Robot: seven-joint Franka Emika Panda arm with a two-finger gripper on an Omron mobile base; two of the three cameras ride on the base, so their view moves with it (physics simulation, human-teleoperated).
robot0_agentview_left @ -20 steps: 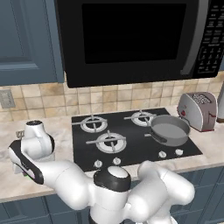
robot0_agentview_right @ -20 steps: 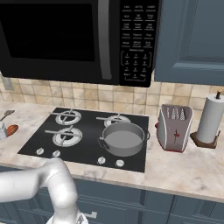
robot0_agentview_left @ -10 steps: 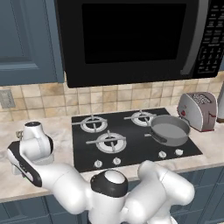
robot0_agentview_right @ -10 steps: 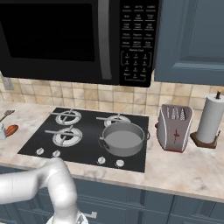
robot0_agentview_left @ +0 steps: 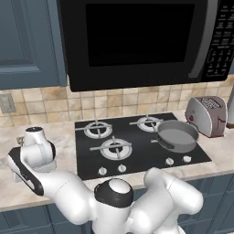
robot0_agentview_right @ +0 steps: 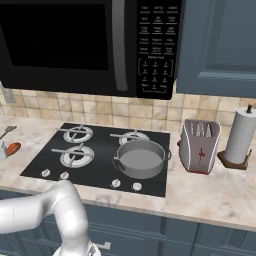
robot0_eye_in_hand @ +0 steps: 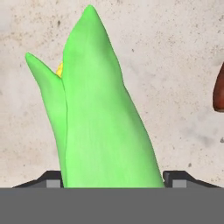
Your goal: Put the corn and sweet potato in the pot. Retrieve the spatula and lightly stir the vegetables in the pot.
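**A:** Where is the corn point(robot0_eye_in_hand: 103, 118)?

**B:** Right in front of the hand camera. It is a bright green husk with two pointed tips and a speck of yellow between them, lying over the speckled beige worktop point(robot0_eye_in_hand: 175, 52). Its lower end runs down between the two dark fingertips point(robot0_eye_in_hand: 177, 179) at the bottom of the hand view.

**A:** So are the jaws grasping it?

**B:** I cannot tell. One tip sits on each side of the husk, but whether they press on it is hidden.

**A:** And the sweet potato?

**B:** A dark reddish-brown edge point(robot0_eye_in_hand: 218, 89) shows at the right border of the hand view, near the corn but apart from it. It is cut off too much to name it for sure.

**A:** The pot?

**B:** The pot point(robot0_agentview_left: 177, 135) stands on the front right burner of the black stove point(robot0_agentview_left: 137, 148), well apart from the arm, which reaches out to the left end of the worktop. In the right base view the pot point(robot0_agentview_right: 140, 158) sits just left of a toaster point(robot0_agentview_right: 199, 146), with a paper towel roll point(robot0_agentview_right: 240, 136) further right.

**A:** Any utensil?

**B:** At the far left edge of the right base view there is a small orange-red object point(robot0_agentview_right: 13, 148) beside a silver piece; too small to tell more.
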